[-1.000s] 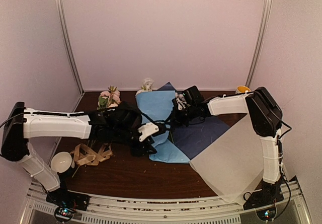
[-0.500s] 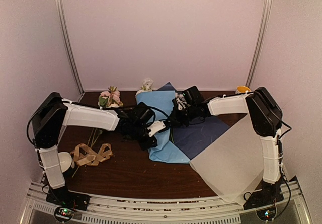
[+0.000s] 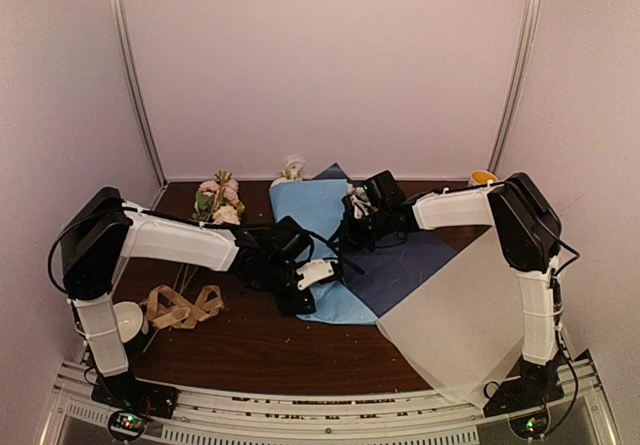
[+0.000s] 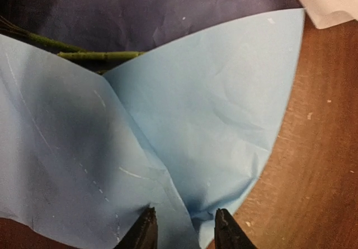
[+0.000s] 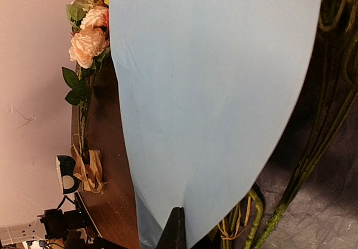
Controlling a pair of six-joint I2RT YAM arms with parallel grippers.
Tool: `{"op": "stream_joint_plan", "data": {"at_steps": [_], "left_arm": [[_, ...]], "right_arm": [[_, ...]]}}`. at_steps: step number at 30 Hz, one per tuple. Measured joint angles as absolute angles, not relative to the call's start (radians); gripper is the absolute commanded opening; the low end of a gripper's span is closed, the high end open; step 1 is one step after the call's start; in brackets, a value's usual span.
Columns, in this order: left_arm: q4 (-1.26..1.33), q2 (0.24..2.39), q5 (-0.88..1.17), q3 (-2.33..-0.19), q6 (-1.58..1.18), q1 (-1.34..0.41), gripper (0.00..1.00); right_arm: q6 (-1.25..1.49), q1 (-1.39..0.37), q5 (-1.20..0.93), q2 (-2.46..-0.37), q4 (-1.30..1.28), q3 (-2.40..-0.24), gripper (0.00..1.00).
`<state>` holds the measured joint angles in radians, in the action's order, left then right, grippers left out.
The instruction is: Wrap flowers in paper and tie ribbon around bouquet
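Note:
The paper point(image 3: 312, 227) lies with its light blue face folded over the flowers, and its navy face point(image 3: 400, 263) is spread out to the right. This loose bundle is the bouquet, with white blooms point(image 3: 292, 170) poking out at its far end. Green stems point(image 5: 305, 165) run under the flap. My right gripper point(image 5: 178, 231) is shut on the light blue flap's edge. My left gripper point(image 4: 184, 232) stands open over the paper's point(image 4: 196, 120) near corner, with a crease between its tips. The tan ribbon point(image 3: 180, 305) lies looped at the front left, apart from both grippers.
Loose pink flowers point(image 3: 220, 200) lie at the back left. A pale translucent sheet point(image 3: 460, 315) covers the front right and hangs over the table edge. A white round object point(image 3: 123, 321) sits by the left arm's base, and a yellow object point(image 3: 482, 177) is at the back right.
The left arm has folded its elbow in and its gripper has come down toward the blue paper's lower edge. The right arm and the flap it holds have not moved.

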<state>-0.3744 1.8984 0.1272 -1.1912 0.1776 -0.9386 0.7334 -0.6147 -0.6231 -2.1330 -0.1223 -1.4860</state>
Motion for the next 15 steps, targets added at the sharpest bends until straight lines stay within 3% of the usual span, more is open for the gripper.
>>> {"op": "stream_joint_plan", "data": {"at_steps": [7, 15], "left_arm": [[-0.351, 1.74, 0.214, -1.156, 0.152, -0.9, 0.24], [-0.351, 1.871, 0.175, -1.183, 0.125, -0.841, 0.2]], "right_arm": [[0.737, -0.615, -0.623, -2.133, -0.112, -1.477, 0.0], [0.739, -0.615, -0.623, -2.133, -0.108, -1.47, 0.0]]}}
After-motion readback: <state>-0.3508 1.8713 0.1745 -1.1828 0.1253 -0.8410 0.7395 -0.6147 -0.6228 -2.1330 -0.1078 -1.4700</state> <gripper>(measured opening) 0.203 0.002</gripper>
